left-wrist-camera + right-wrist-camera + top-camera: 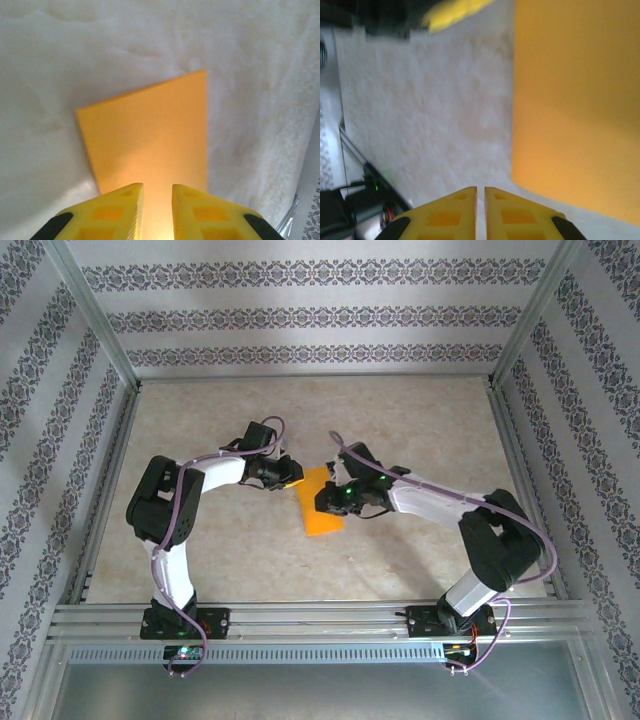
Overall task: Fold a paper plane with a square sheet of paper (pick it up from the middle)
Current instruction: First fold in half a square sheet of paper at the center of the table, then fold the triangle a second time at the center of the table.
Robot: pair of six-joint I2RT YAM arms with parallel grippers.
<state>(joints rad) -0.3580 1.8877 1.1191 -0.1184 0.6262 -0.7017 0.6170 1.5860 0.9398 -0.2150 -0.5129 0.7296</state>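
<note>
- Two robot arms reach inward over a pale, marbled table point(430, 420) and meet near its middle.
- One thin, bright orange sheet of paper point(318, 515) lies flat on the table between the arms. It is a narrow rectangle rather than a full square.
- The left gripper point(158, 189) has yellow fingers and sits low over one end of the sheet. Its jaws stand slightly apart, with orange paper showing through the gap, and they pinch nothing.
- The right gripper point(481, 191) also has yellow fingers. It is over the sheet, reaching across a long edge of it. Its jaws are parted by only a thin slit and hold nothing.
</note>
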